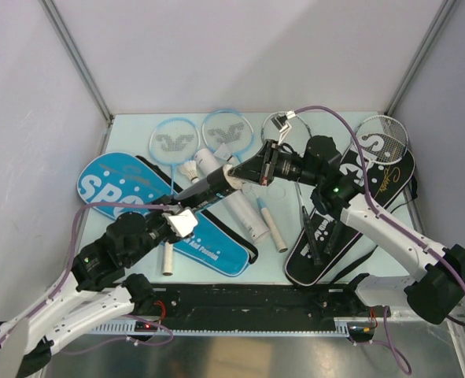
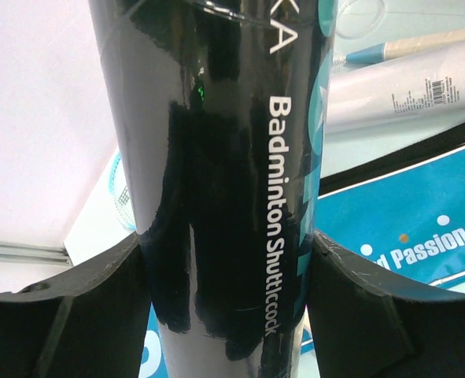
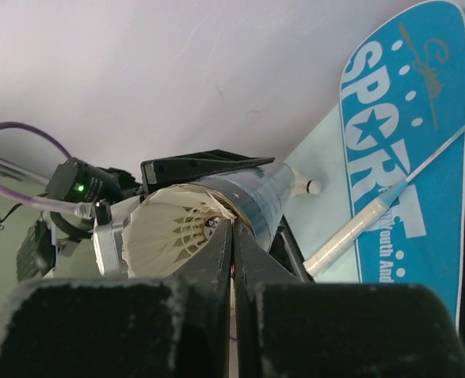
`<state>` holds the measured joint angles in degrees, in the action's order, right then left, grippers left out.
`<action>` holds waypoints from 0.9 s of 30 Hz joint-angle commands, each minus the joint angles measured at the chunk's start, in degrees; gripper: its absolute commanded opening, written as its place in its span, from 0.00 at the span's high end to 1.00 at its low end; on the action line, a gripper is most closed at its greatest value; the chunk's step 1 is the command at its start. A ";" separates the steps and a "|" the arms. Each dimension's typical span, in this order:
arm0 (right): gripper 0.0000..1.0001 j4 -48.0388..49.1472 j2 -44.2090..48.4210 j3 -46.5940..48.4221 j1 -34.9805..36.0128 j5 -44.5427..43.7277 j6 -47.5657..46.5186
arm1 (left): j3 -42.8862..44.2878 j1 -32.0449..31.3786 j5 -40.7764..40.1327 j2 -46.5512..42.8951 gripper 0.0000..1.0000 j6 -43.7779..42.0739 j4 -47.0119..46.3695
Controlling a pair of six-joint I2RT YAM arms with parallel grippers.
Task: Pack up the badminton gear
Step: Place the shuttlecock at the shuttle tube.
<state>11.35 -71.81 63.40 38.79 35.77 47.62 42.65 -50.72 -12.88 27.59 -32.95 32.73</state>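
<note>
Pale table (image 1: pixel 130 135), white walls (image 1: pixel 240 47), metal corner posts (image 1: pixel 79 63)

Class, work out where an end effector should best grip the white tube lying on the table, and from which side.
Probably best to grip the white tube across its round body, on its near half, coming down from above and straddling its width. It lies flat, and the black tube held by the left end effector crosses over its far end.

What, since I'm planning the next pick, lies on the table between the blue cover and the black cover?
The top view shows a white tube and a white-gripped racket handle lying there, between the blue cover and the black cover.
</note>
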 commanded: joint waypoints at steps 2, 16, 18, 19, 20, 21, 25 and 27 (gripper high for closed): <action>1.00 -1.06 -0.50 0.21 3.13 -6.86 -3.88 | 3.11 0.18 -0.66 1.72 0.34 0.34 -5.55; 0.85 -5.80 -2.40 1.07 5.06 -10.81 -7.64 | 1.97 0.16 -1.27 0.46 0.34 0.06 -6.16; 0.80 -8.25 -2.00 2.25 5.20 -11.31 -8.77 | 1.94 0.16 -1.97 0.67 0.34 0.12 -6.18; 0.77 -8.88 -1.57 2.60 5.18 -10.89 -9.03 | 1.97 0.17 -2.45 0.82 0.34 0.10 -6.23; 0.73 -9.02 -1.18 2.83 4.99 -10.41 -8.99 | 1.94 0.13 -2.78 0.85 0.34 0.13 -6.30; 0.70 -9.00 -0.59 3.03 4.73 -9.55 -8.83 | 1.88 0.16 -3.21 0.91 0.34 0.15 -6.29; 0.58 -8.09 2.19 3.26 3.29 -7.21 -6.86 | 1.70 0.16 -4.60 0.78 0.34 0.74 -6.52; 0.56 -8.19 3.74 3.25 2.50 -7.21 -6.01 | 1.55 0.18 -5.44 0.68 0.34 0.99 -6.53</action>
<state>4.36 -72.07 64.47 42.44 26.37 40.56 42.76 -50.50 -15.29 28.99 -32.93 34.68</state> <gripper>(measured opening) 0.419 0.701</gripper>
